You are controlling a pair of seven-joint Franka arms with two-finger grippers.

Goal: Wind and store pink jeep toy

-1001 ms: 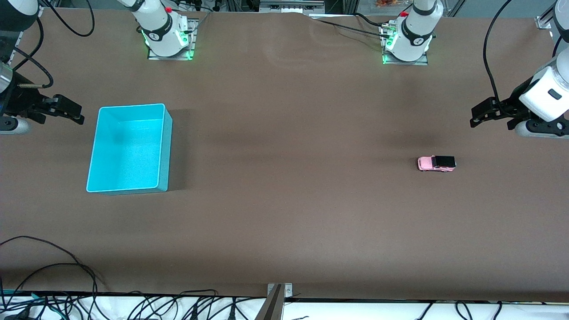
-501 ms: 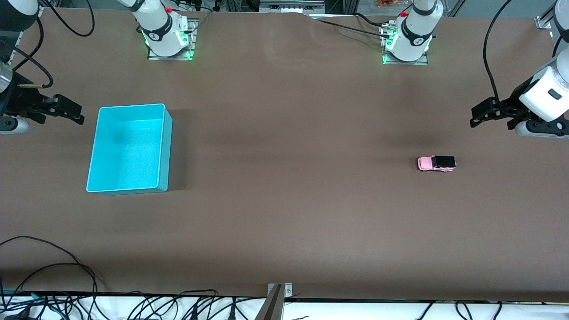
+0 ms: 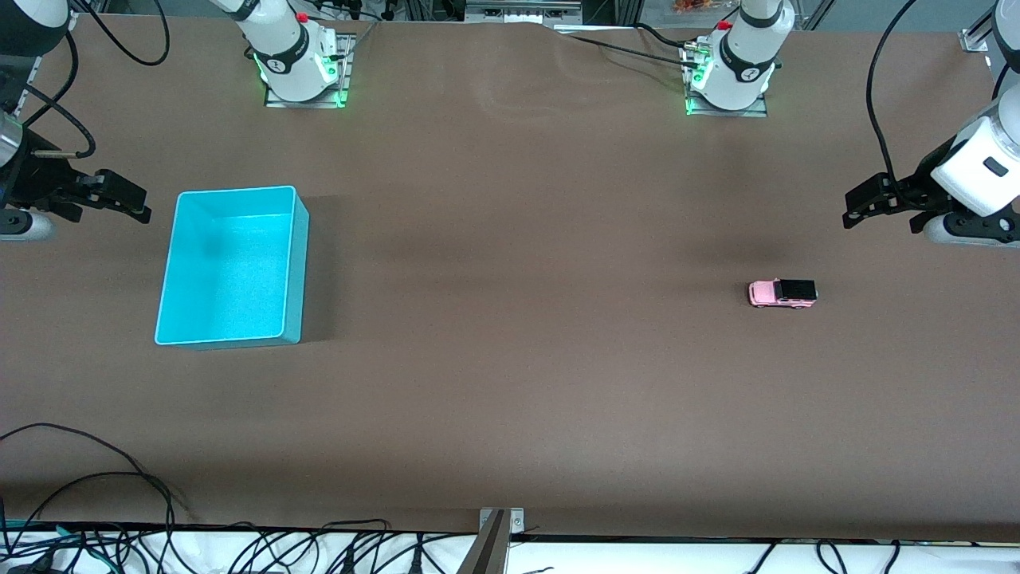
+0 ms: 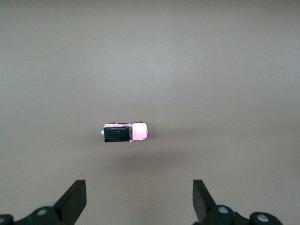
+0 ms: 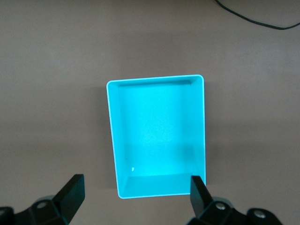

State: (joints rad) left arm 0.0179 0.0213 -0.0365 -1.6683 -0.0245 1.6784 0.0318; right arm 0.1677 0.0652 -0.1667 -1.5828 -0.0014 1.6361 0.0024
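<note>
Toward the left arm's end of the table: the pink jeep toy (image 3: 782, 293) sits upright on its wheels on the bare brown tabletop (image 3: 518, 239), untouched, its black-topped end pointing at that end of the table.
Jeep, left wrist view: the pink jeep toy (image 4: 125, 132) lies ahead of the two black fingertips (image 4: 75, 199), roughly centred between them but well clear of both.
Left gripper: the left gripper (image 3: 865, 206) hangs above the tabletop toward its arm's end of the table, near the jeep but not over it; jaws spread wide, holding nothing.
Right gripper: the right gripper (image 3: 119, 197) hangs just beside the bin at the right arm's end; jaws spread wide, empty. This arm waits.
Storage: the turquoise bin (image 3: 295, 263) stands open and empty, well apart from the jeep. In the right wrist view the bin (image 5: 203, 122) shows a bare floor.
Step in hand: judged to be the very start; neither winding nor storing is done, and no approach has reached the toy.
Next move calls for: the left gripper to come over the jeep, line its fingers across the narrow body, descend and pinch the sides without pressing on the wheels.
Winding: likely needs the wheels kept on the tabletop and drawn backward, so the grip should be low and firm.
Risk: the toy is small and free-rolling; a glancing finger could push it away.
Periphery: loose black cables (image 3: 96, 478) lie along the table edge nearest the front camera, clear of the work.
</note>
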